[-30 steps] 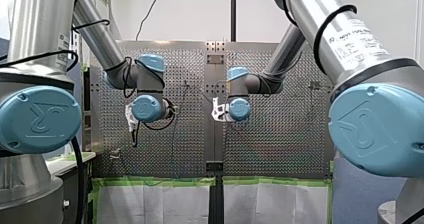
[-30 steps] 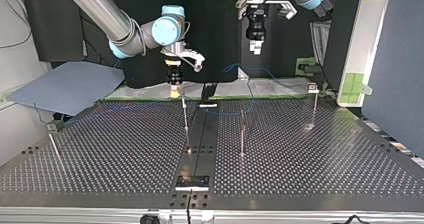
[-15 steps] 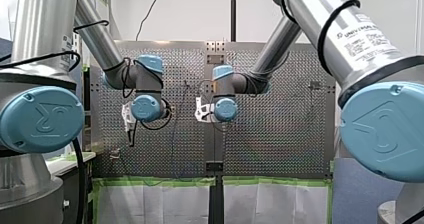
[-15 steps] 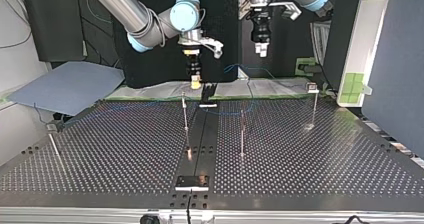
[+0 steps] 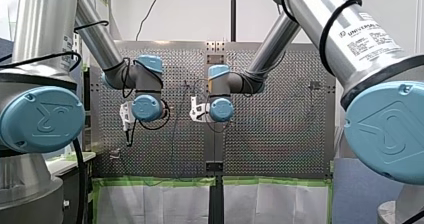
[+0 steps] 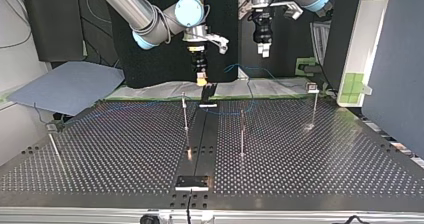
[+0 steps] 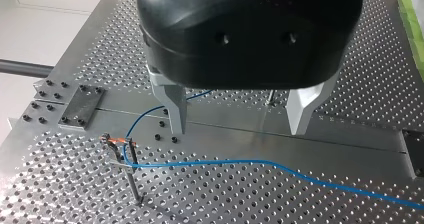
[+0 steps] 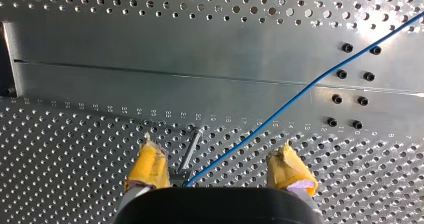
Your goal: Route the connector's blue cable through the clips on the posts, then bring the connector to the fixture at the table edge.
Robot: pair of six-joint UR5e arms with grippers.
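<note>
The blue cable (image 7: 250, 161) lies on the perforated table and passes through the clip (image 7: 118, 143) on a thin post (image 7: 131, 176). My left gripper (image 7: 240, 129) hangs open above it, metal fingers (image 7: 176, 111) apart and empty. My right gripper (image 8: 220, 169) is open, yellow pads (image 8: 150, 165) wide. The cable (image 8: 300, 91) runs between them beside a post (image 8: 192, 146), touching neither pad. In the top view my right gripper (image 6: 201, 80) hovers over a black upright piece (image 6: 209, 91) at the far edge and my left gripper (image 6: 263, 50) hangs higher. I cannot make out the connector.
Thin posts (image 6: 185, 113) (image 6: 242, 134) (image 6: 314, 106) stand on the table and one more (image 6: 54, 146) at the top view's left. A screwed plate (image 6: 192, 182) sits at the near edge on the centre rail. Green tape (image 5: 160, 182) lines the table's edge.
My right arm has swung toward the top view's right, to the table's middle, above the black piece. My left gripper has moved a little sideways.
</note>
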